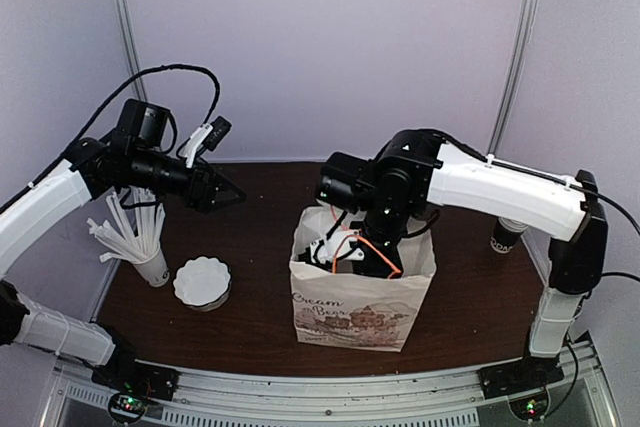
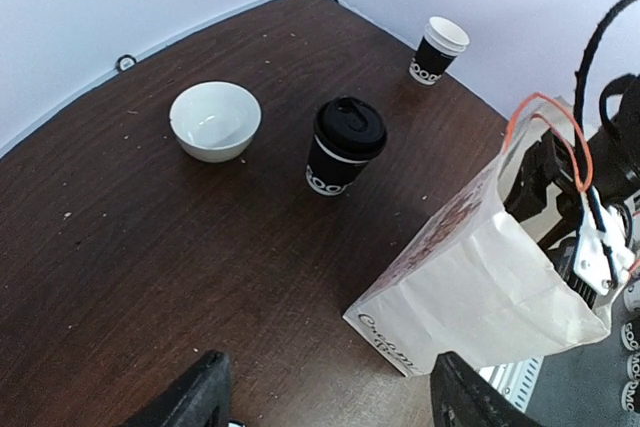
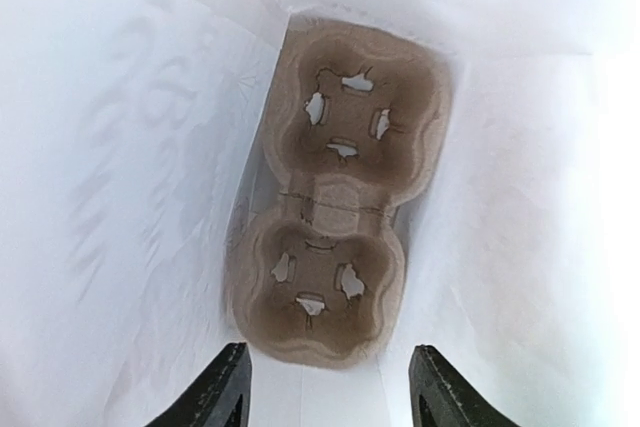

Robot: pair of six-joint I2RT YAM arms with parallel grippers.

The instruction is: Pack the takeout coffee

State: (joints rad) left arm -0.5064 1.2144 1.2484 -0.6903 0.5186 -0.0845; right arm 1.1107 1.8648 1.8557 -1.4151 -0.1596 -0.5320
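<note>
Right jaws parted inside bag (image 1: 350, 307), tips cropped, carrier (image 3: 335, 237) beneath.

Your top view looks down from above and behind both arm bases, mid-distance, taking in the whole worktop (image 1: 260, 319) and the paper bag (image 1: 352, 309) standing near its front. Your left wrist view hangs high at the left, facing across the worktop toward the far right corner, catching that same bag side-on. Your right wrist view points straight down inside the bag, close on the pulp carrier (image 3: 335, 237) at its bottom.
</note>
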